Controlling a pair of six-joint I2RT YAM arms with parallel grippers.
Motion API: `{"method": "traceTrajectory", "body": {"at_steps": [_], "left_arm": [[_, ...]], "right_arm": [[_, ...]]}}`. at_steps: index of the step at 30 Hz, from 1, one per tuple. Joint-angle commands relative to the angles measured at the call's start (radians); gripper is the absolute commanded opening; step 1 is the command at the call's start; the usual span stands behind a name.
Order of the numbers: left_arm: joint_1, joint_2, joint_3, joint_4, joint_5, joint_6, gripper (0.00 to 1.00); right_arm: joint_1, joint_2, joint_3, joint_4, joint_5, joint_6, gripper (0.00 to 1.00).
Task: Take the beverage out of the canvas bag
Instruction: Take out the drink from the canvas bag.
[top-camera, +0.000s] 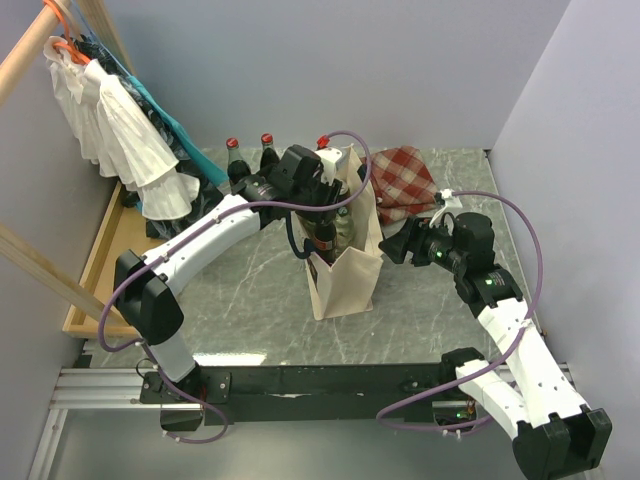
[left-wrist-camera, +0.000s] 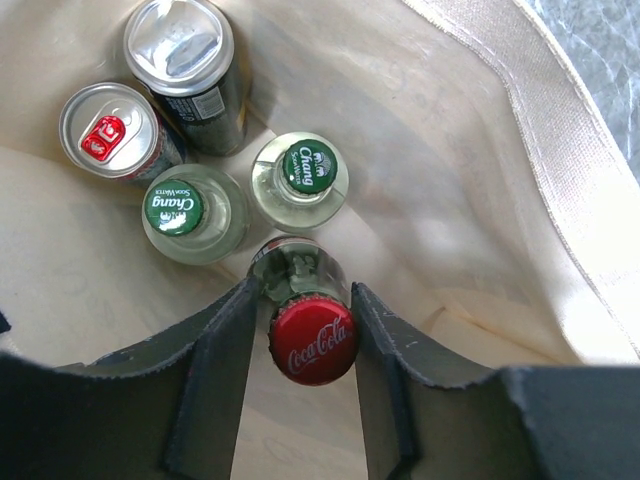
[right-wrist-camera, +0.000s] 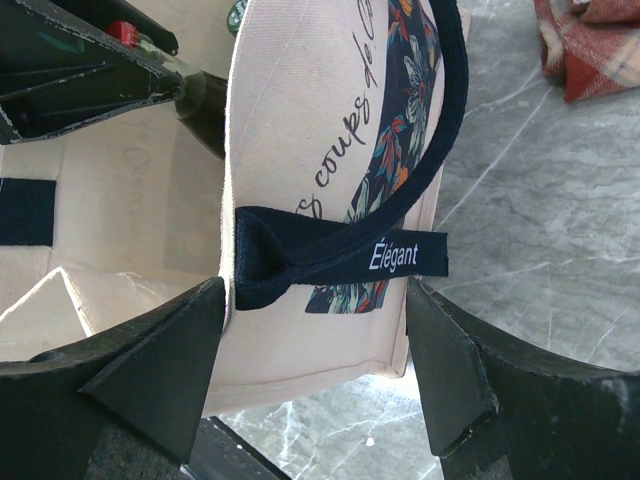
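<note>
The cream canvas bag (top-camera: 345, 285) stands upright mid-table, its navy handle (right-wrist-camera: 440, 130) and floral print facing my right wrist camera. Inside, a glass Coca-Cola bottle (left-wrist-camera: 312, 340) with a red cap leans between the fingers of my left gripper (left-wrist-camera: 305, 288), which reaches down into the bag's mouth (top-camera: 325, 222) and is part open around the bottle's neck. Two green-capped Chang bottles (left-wrist-camera: 173, 207) and two cans (left-wrist-camera: 178, 40) stand deeper in the bag. My right gripper (right-wrist-camera: 315, 290) hangs open and empty just to the right of the bag.
A red checked cloth (top-camera: 405, 180) lies behind the bag on the right. Red-capped dark bottles (top-camera: 233, 150) stand at the back of the marble table. Clothes hang from a wooden rack (top-camera: 110, 120) at the left, above a wooden tray (top-camera: 95, 260). Walls close in on the back and right.
</note>
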Motion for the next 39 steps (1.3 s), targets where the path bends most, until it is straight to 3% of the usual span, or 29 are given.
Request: {"method": "traceTrajectory", "body": {"at_steps": [1,4,9,19,27,39], "left_arm": [[-0.004,-0.048,0.027,-0.015,-0.033,0.000,0.52],[-0.006,-0.050,0.030,-0.020,-0.039,0.000,0.56],[-0.006,-0.053,0.029,-0.021,-0.041,0.000,0.53],[-0.010,-0.051,0.040,-0.032,-0.037,0.002,0.29],[-0.015,-0.062,0.044,-0.032,-0.041,0.000,0.01],[-0.036,-0.110,0.029,0.037,-0.042,-0.003,0.01]], "right_arm": [[0.004,-0.001,0.000,0.021,0.013,-0.012,0.79],[0.006,0.001,0.001,0.021,0.012,-0.012,0.79],[0.006,0.001,0.003,0.021,0.010,-0.012,0.78],[0.004,0.005,0.003,0.021,0.012,-0.012,0.79],[0.004,0.004,-0.002,0.032,0.007,-0.007,0.79],[0.006,-0.012,0.011,0.001,0.030,-0.011,0.79]]}}
